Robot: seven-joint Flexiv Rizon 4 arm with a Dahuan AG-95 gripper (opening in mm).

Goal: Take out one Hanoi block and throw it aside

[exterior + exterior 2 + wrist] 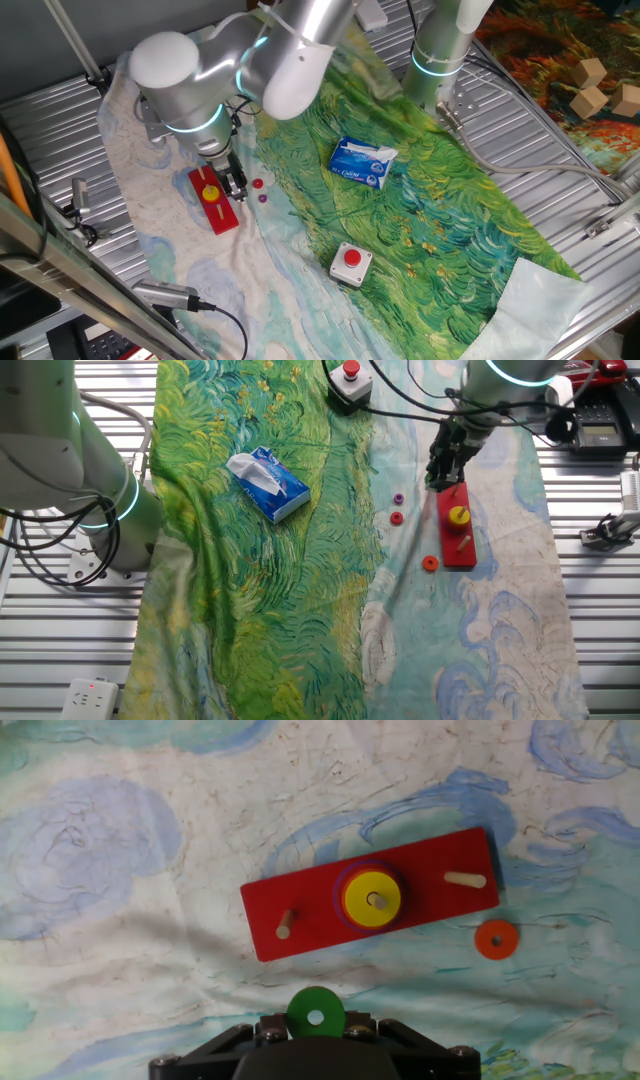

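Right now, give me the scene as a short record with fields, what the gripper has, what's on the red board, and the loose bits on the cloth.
gripper: shut on the green disc, raised above the cloth beside the board
red board: flat on the cloth, three pegs
middle peg: yellow disc on top of a stack
end pegs: both bare
orange disc: loose on the cloth, just off the board's end
red disc: loose on the cloth
purple disc: loose on the cloth
tissue pack: on the green part of the cloth
red button box: near where the cloth's green meets pale blue
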